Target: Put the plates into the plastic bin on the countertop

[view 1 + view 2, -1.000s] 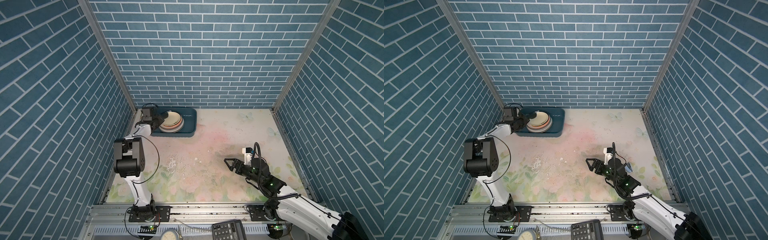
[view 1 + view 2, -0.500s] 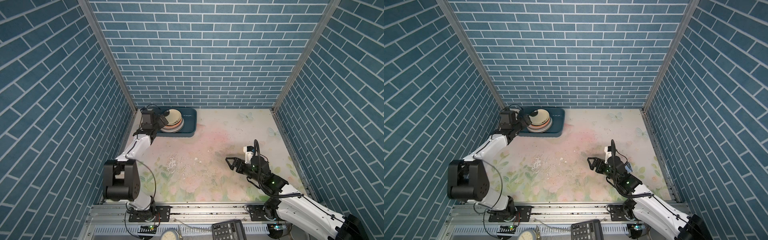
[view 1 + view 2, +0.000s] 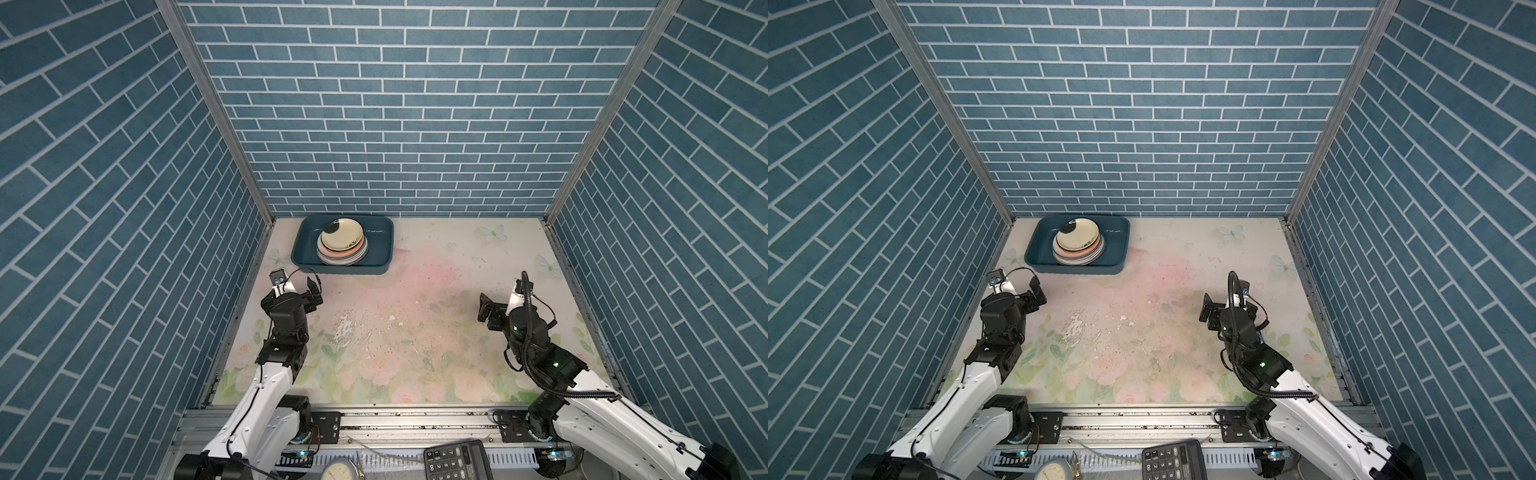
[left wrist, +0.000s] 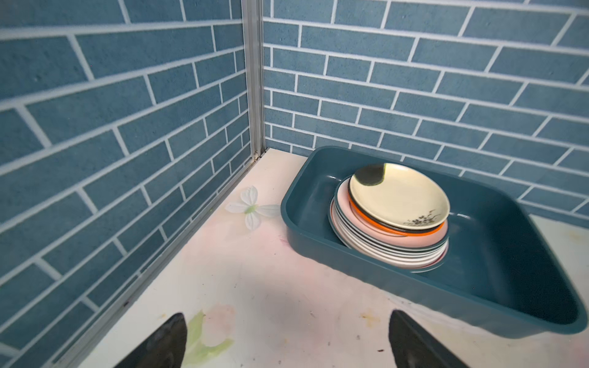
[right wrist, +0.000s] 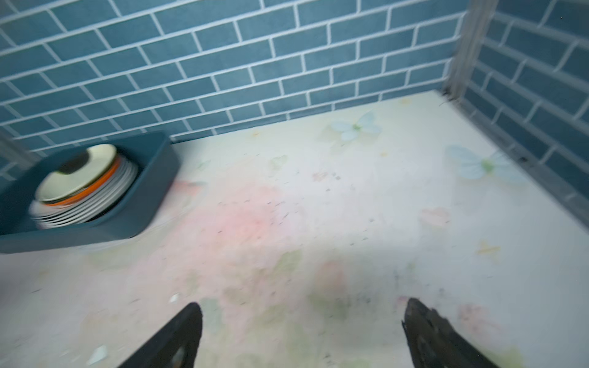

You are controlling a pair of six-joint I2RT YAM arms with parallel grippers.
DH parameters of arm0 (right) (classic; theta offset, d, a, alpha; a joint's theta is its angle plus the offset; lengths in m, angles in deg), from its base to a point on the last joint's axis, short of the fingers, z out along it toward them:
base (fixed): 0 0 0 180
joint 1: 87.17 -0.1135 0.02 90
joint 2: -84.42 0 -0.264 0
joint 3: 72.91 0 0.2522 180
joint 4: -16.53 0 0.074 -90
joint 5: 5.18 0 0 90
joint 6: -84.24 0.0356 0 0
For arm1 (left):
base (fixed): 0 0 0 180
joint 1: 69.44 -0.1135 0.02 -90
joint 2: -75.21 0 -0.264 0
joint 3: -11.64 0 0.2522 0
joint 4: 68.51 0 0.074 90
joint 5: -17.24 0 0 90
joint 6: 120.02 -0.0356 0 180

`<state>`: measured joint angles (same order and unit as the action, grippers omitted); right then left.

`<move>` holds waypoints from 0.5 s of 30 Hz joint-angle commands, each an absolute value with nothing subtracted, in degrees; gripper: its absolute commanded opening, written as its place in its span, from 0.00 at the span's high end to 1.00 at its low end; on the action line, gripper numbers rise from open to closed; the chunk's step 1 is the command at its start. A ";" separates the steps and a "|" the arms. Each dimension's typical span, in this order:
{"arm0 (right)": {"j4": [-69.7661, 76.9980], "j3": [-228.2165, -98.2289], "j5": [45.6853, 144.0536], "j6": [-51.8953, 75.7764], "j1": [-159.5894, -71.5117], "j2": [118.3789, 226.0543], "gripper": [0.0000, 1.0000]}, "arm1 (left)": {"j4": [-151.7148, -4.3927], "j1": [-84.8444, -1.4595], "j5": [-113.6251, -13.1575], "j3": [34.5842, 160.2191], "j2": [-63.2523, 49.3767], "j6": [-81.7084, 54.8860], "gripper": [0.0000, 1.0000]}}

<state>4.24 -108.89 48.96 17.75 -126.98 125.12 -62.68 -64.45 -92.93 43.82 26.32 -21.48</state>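
Left wrist view, plates (image 4: 395, 204) stacked, cream topmost

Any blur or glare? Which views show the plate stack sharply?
Right wrist view: motion-blurred throughout, the stack of round plates in the dark teal plastic bin smeared. Left wrist view: sharp, with a dark patch on the glossy cream top plate, print or reflection unclear. Both top views: crisp.

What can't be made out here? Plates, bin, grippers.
Left wrist view: plate stack shows only rims below the cream plate; count unsure.
Right wrist view: that stack is smeared by motion blur.
Every view: plastic bin floor under the stack is hidden.
Wrist views: left gripper and right gripper fingers cut by the bottom edge.
A top view: calculator cut by the bottom edge.
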 commanded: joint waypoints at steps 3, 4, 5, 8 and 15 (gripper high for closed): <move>32.61 -100.35 30.99 -4.69 -125.28 127.60 0.02 | -49.24 -64.61 -93.69 39.35 21.57 -28.91 0.00; 38.51 -97.95 31.10 -7.13 -124.44 128.44 0.02 | -48.07 -64.61 -92.77 38.76 20.39 -29.89 0.01; 44.45 -95.55 31.30 -8.50 -122.93 129.76 0.02 | -45.23 -64.61 -91.88 37.51 18.65 -31.00 0.01; 53.69 -92.65 32.47 -7.14 -118.18 133.54 0.05 | -32.14 -64.61 -91.71 33.46 11.26 -31.46 0.01; 53.76 -94.95 39.95 -12.28 -110.28 142.17 0.04 | -15.61 -64.95 -87.82 31.75 0.32 -32.92 0.00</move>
